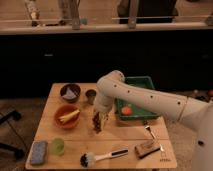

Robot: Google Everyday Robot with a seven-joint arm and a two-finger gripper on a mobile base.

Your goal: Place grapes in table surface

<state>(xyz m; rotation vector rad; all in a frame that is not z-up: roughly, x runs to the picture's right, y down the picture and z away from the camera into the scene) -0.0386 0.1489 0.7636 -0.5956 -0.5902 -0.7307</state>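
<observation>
A dark bunch of grapes point(97, 125) hangs at the tip of my gripper point(101, 119), just above the middle of the wooden table point(125, 145). The gripper points down and is shut on the top of the bunch. The white arm reaches in from the right and crosses in front of the green tray. The lower end of the grapes is close to the table top; I cannot tell whether it touches.
A green tray point(142, 86) holding an orange fruit point(127, 110) stands right of the gripper. An orange bowl point(66, 116), dark bowl point(70, 92) and metal cup point(91, 95) stand left and behind. A blue sponge point(38, 152), green cup point(58, 145), dish brush point(102, 158), fork point(149, 131) and wooden block point(147, 148) lie along the front.
</observation>
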